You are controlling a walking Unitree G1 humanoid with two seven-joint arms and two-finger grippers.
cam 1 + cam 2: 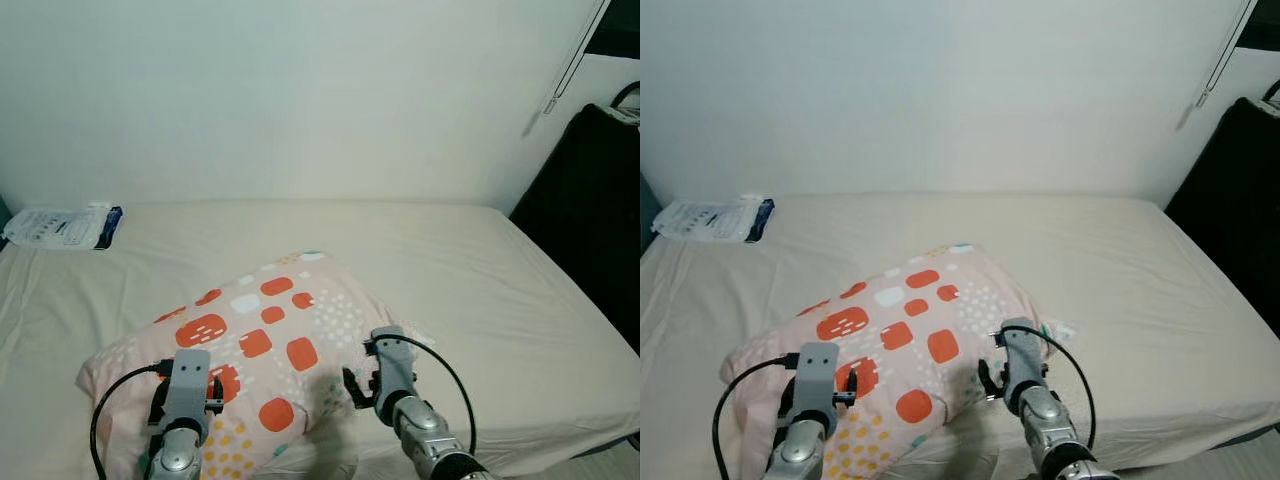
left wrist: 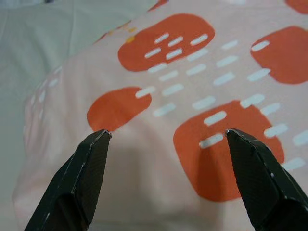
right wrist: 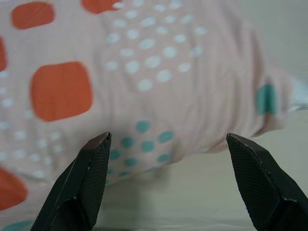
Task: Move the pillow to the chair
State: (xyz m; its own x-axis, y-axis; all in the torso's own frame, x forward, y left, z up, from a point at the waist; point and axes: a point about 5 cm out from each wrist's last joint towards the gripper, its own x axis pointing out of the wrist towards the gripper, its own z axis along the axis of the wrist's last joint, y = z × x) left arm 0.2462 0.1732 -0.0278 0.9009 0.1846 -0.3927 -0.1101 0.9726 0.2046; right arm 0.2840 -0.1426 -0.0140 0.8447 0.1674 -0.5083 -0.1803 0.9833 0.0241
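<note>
Left eye view showed the pillow (image 1: 255, 355) lying on the near part of the bed (image 1: 470, 290), a pale pink cushion printed with orange rounded patches, white dashes and dots, and some yellow and teal spots, its long axis running from the near left toward the far right. It rested flat on the beige sheet, with one corner pointing toward the wall (image 1: 300, 90) and its near edge close to the edge of the mattress. Over its near left part hung the left gripper (image 2: 166, 134), its two black fingers spread wide apart and poised just above the orange patches, holding nothing. At the pillow's near right edge sat the right gripper (image 3: 168, 139), fingers likewise spread wide and empty, aimed at the pillow's side where the teal dots met the sheet. Black cables looped from both silver wrists. Farther out, a white and blue plastic packet (image 1: 62, 227) lay at the far left of the bed, close against the wall and well apart from the pillow. On the right, beside the bed, stood a dark black piece of furniture (image 1: 590, 220), too shadowed to tell what it was, and a thin white cord (image 1: 575, 60) hung down the wall above it.
</note>
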